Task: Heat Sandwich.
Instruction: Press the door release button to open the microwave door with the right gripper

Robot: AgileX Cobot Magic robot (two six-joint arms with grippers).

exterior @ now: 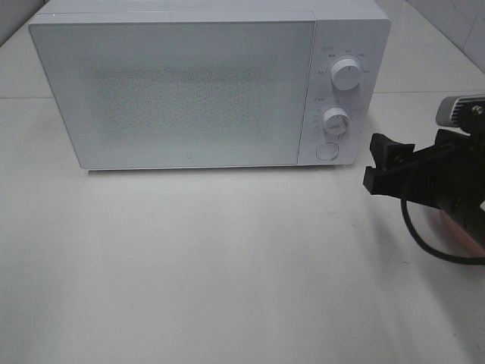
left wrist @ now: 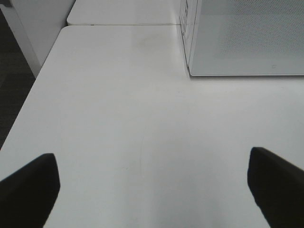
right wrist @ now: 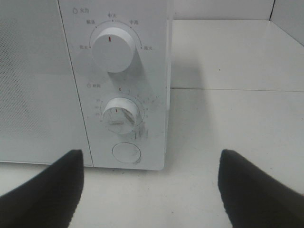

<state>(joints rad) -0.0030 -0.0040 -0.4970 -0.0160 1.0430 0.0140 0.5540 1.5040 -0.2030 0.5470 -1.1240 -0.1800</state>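
Table (exterior: 227,288), white and wide, fills most of the high view. On its far half stands a white microwave (exterior: 227,9), front toward the camera. Its door (exterior: 182,91) is shut, a pale panel with a fine dotted field across it. The sandwich shows in none of the views, so where it is cannot be told.

At the right edge of the high view the right arm (exterior: 455,171) reaches in, black, with a cable (exterior: 413,227) looping under it. A pinkish patch (exterior: 458,227) shows beneath that arm, too hidden to identify. The right gripper (right wrist: 152,190) has its jaws standing well apart with nothing between them. It sits near the microwave's right front corner, clear of it, facing the control panel (right wrist: 126,85).

The left gripper (left wrist: 152,190) is spread wide and holds nothing. Bare table lies below it, and the microwave's left front corner lies ahead, well apart.

On the panel, the upper knob (exterior: 346,74) sits above the lower knob (exterior: 335,121), and a round button (exterior: 326,150) lies under both.
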